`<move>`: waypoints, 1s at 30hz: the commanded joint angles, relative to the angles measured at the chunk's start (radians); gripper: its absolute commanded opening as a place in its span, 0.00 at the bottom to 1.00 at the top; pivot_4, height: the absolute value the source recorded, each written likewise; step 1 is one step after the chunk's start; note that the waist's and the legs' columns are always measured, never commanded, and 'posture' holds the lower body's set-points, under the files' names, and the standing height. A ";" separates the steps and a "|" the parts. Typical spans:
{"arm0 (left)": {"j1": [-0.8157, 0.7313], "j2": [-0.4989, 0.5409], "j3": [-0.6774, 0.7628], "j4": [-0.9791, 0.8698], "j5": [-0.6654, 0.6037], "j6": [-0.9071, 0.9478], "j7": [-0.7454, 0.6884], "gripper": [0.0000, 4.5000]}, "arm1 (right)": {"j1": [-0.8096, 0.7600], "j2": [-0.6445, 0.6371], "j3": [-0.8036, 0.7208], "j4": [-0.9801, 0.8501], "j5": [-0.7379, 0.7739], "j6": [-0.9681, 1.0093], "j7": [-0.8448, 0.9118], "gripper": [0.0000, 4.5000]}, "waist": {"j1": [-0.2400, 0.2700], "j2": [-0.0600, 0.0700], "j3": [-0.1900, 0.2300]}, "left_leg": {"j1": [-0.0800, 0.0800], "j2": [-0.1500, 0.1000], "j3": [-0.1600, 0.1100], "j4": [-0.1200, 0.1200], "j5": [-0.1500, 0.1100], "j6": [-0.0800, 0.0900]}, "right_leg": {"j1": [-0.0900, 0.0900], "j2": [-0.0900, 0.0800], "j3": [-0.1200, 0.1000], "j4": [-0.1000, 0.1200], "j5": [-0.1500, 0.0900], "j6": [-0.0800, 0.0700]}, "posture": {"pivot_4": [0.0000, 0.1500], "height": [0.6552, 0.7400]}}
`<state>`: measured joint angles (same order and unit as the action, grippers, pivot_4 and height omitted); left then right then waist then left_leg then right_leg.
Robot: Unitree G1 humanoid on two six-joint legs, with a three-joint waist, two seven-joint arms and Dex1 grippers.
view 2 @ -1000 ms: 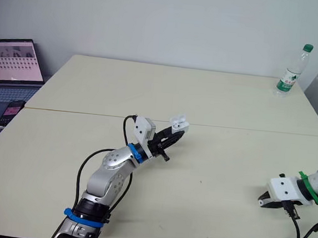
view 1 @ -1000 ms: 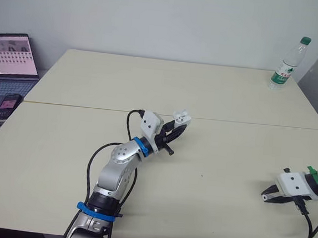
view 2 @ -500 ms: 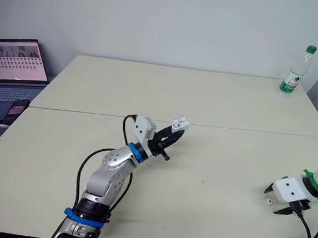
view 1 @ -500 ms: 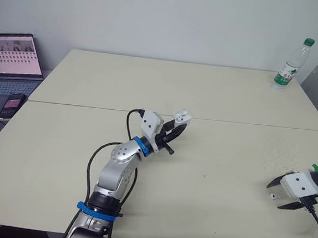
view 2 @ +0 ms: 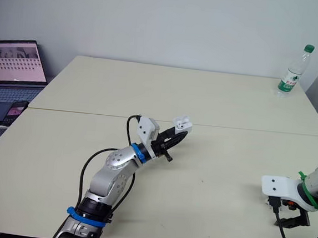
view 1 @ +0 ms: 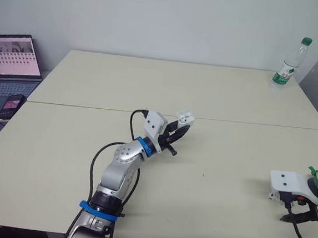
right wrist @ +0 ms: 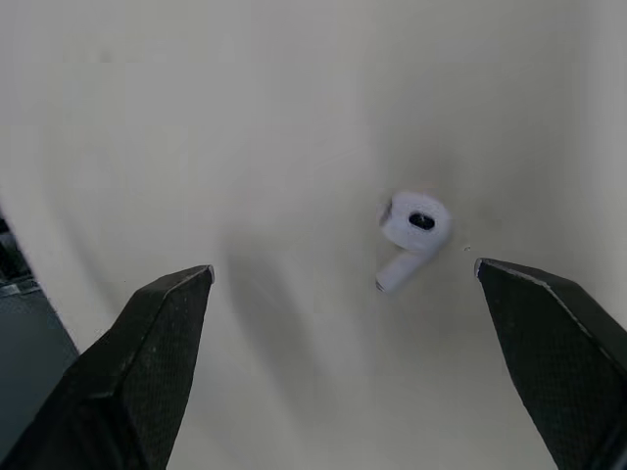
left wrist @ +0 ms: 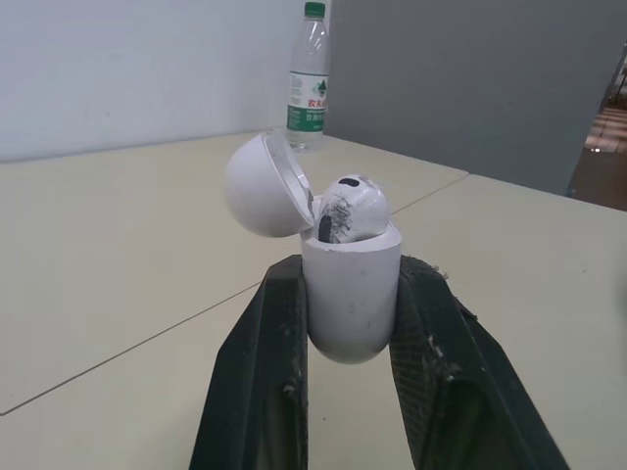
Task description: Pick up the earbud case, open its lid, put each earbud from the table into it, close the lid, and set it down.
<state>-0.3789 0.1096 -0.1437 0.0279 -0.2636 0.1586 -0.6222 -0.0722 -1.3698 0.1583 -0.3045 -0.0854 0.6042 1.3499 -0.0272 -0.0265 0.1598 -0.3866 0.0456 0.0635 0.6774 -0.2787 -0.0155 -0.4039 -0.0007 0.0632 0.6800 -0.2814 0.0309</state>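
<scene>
My left gripper (view 1: 180,128) is shut on the white earbud case (left wrist: 351,294), held above the middle of the table. The case's lid (left wrist: 263,186) is tipped open, and one earbud (left wrist: 351,204) sits in the case. The case also shows from the head (view 1: 185,118). At the right, near the table's front edge, my right gripper (right wrist: 343,266) points down at the table with its fingers wide open. A loose white earbud (right wrist: 411,235) lies on the table between the two fingers (right wrist: 147,352), touching neither.
A water bottle (view 1: 287,63) stands at the far right corner. A laptop (view 1: 8,56) and a phone (view 1: 10,104) lie on a side surface at the left. A seam (view 1: 248,123) crosses the table (view 1: 217,157). The right gripper (view 1: 295,212) is close to the front edge.
My right gripper went from shut to wide open and turned down toward the table, with the loose earbud now between its fingers. The left gripper and case barely moved.
</scene>
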 commanded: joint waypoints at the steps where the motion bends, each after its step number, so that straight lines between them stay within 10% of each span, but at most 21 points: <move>1: -0.005 -0.008 -0.003 -0.026 -0.004 -0.027 -0.003 0.16 | -0.035 0.031 0.018 -0.046 -0.065 0.158 -0.090 1.00 | 0.000 0.000 0.000 | 0.000 0.000 0.000 0.000 0.000 0.000 | 0.000 0.000 0.000 0.000 0.000 0.000 | 1.00 0.95; 27: 0.013 -0.013 -0.021 -0.035 0.001 -0.030 0.002 0.16 | -0.182 0.218 -0.030 -0.053 0.280 0.850 -0.300 1.00 | -0.004 -0.004 0.001 | -0.004 0.000 -0.002 0.000 0.000 0.001 | -0.002 0.002 -0.001 -0.001 0.001 -0.001 | 1.00 0.95; 30: 0.012 -0.012 -0.019 -0.032 0.001 -0.032 0.003 0.16 | -0.172 0.202 -0.029 -0.056 0.305 0.841 -0.319 0.87 | -0.004 -0.004 0.001 | -0.004 0.001 -0.003 0.000 0.000 0.001 | -0.002 0.002 -0.002 -0.001 0.001 0.000 | 1.00 0.95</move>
<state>-0.3635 0.1062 -0.1577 0.0283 -0.2628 0.1463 -0.6213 -0.2543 -1.1631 0.1310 -0.3472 0.1797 1.4480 1.0329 -0.0308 -0.0303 0.1611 -0.3905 0.0461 0.0608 0.6777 -0.2785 -0.0147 -0.4054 0.0013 0.0615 0.6792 -0.2809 0.0305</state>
